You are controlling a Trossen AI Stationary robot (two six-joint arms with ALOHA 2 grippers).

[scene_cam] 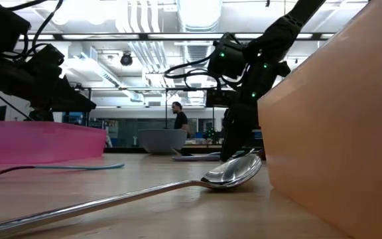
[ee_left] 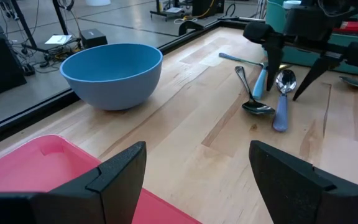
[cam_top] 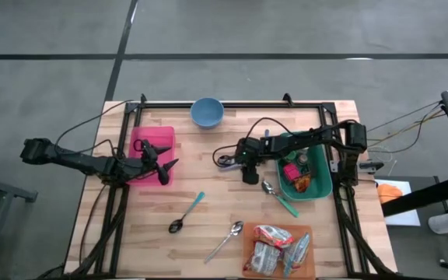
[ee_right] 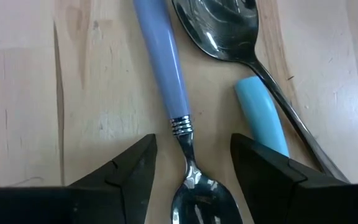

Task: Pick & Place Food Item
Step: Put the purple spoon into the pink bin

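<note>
Right gripper [ee_right: 190, 168]: open, poised over blue-handled spoon [ee_right: 165, 74] near table's middle
Left gripper [ee_left: 194, 180]: open, above pink tray [cam_top: 155, 138]

The whole table [cam_top: 232, 194] is seen straight down from overhead. It's viewed level from the tabletop, right up against a spoon [scene_cam: 231, 174]. The blue bowl [ee_left: 114, 74], at 12 o'clock from above, is shared by the left wrist view. Cutlery is framed very close by the right wrist.
</note>
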